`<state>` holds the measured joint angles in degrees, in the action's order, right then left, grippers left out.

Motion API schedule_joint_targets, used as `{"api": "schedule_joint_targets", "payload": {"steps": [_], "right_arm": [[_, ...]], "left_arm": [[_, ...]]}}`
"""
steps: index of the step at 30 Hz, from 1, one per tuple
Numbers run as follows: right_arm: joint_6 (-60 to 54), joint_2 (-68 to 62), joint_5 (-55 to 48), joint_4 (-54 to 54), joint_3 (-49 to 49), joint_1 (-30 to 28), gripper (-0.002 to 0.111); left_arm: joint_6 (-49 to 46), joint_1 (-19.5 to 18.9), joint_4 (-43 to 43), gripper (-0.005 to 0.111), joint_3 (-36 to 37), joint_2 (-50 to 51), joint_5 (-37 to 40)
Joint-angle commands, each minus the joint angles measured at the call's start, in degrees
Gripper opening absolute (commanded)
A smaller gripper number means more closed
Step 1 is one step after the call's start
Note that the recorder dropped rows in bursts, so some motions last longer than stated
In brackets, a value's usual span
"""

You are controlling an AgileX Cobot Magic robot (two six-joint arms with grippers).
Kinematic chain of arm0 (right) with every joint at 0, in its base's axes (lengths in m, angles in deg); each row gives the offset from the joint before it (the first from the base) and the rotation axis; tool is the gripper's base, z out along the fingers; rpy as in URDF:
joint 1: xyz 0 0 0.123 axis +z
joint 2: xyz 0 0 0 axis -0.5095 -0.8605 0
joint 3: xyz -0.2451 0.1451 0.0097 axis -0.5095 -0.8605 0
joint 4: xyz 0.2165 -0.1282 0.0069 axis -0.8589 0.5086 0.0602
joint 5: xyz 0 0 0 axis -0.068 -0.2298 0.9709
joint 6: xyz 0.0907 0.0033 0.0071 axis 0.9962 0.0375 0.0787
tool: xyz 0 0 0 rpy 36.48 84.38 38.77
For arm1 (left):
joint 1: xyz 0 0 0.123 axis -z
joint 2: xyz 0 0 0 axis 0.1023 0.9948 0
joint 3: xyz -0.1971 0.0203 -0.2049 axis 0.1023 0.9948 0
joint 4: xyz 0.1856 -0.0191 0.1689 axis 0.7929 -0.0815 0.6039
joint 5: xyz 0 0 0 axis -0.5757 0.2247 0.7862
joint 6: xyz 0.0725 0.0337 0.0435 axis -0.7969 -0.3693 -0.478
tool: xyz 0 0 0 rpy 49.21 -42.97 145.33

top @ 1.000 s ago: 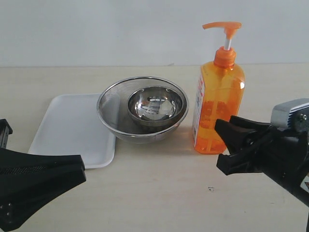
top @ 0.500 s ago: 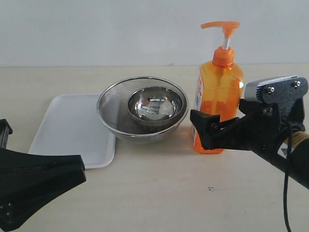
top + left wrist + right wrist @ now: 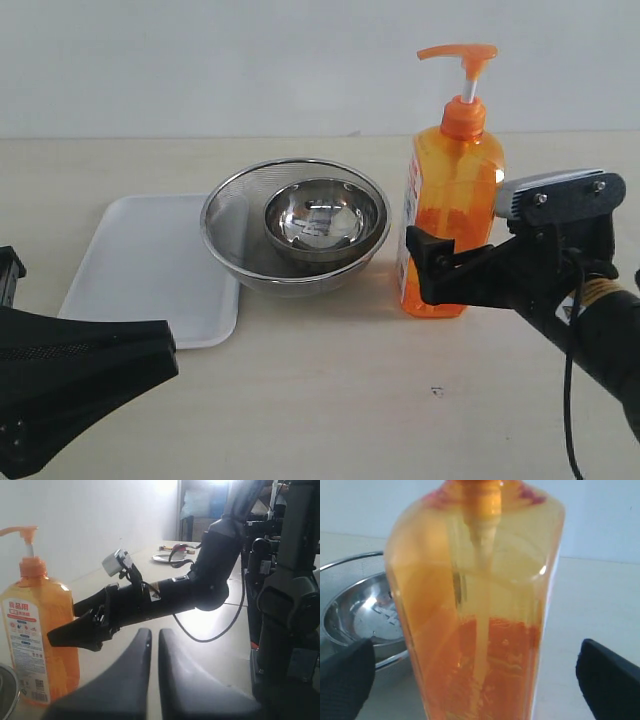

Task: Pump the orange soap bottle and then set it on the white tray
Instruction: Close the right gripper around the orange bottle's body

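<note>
The orange soap bottle (image 3: 452, 200) stands upright on the table to the right of the bowls, with its pump head up. My right gripper (image 3: 432, 268) is open around the bottle's lower body. In the right wrist view the bottle (image 3: 477, 605) fills the middle, and the two black fingertips (image 3: 346, 680) stand clear of its sides. The white tray (image 3: 150, 265) lies flat at the left, with nothing on it. My left gripper (image 3: 150, 365) hovers at the front left, away from both, its fingers (image 3: 135, 670) shut with only a thin slit between them.
A round steel mesh strainer (image 3: 232, 215) holds a smaller shiny steel bowl (image 3: 320, 218); it sits between tray and bottle, overlapping the tray's right edge. In the left wrist view the right arm (image 3: 165, 592) reaches towards the bottle (image 3: 37, 630).
My right gripper has come in from the right front and now straddles the bottle's lower body, where a second ago it was short of it. The left arm and the bottle have not moved.
</note>
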<state>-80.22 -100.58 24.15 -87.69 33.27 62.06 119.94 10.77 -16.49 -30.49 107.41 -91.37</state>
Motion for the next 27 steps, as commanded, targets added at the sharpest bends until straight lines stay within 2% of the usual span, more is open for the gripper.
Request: {"api": "schedule_joint_targets", "payload": {"steps": [1, 8, 27], "right_arm": [[1.63, -5.40, 6.04, -0.34, 1.26, 0.11, 0.104], [2.47, -8.19, 12.10, -0.09, 1.81, 0.11, 0.104], [-0.50, -12.77, 8.68, -2.53, 8.42, 0.11, 0.104]], "left_arm": [[-0.20, -0.01, -0.05, 0.005, 0.31, -0.31, 0.16], [-0.20, -0.01, -0.05, 0.005, 0.31, -0.31, 0.16], [-0.20, -0.01, -0.05, 0.005, 0.31, -0.31, 0.16]]}}
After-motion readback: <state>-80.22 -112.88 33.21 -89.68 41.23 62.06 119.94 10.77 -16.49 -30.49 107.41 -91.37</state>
